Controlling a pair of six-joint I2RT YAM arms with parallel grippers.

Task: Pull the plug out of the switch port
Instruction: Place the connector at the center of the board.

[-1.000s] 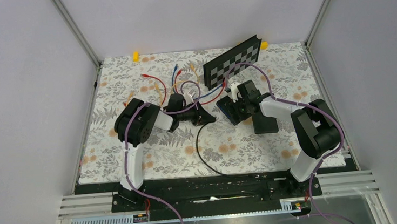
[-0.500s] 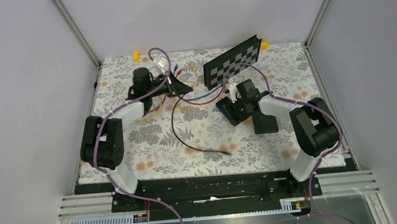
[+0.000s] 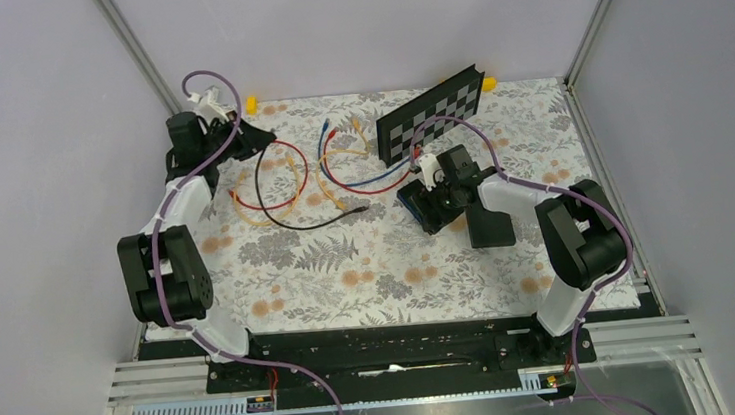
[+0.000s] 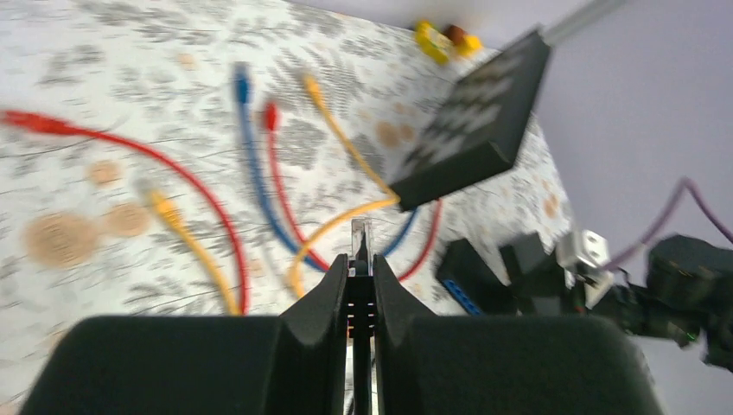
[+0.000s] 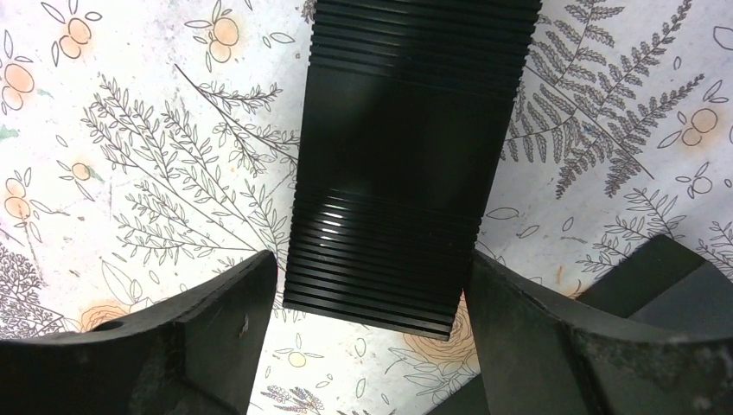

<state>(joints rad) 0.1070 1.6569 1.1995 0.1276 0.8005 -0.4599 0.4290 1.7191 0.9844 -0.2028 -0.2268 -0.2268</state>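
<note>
So the left gripper point(image 4: 360, 268) is up at the far-left corner of the flowery printed mat point(image 3: 369, 268). Its jaws are pressed together on the clear plastic plug point(image 4: 360, 235) at the end of the thin black cable point(image 3: 295, 224). The plug's tip pokes out past the fingertips and it's out of the port, well apart from the black ribbed switch box point(image 5: 389, 173). The rest of that cable loops down onto the mat.

The right gripper point(image 5: 372, 264) sits over the switch with its jaws spread, one finger on each side. Red, blue and yellow patch cables point(image 3: 341, 175) lie between the arms, near a black checkerboard panel point(image 3: 433, 116).
</note>
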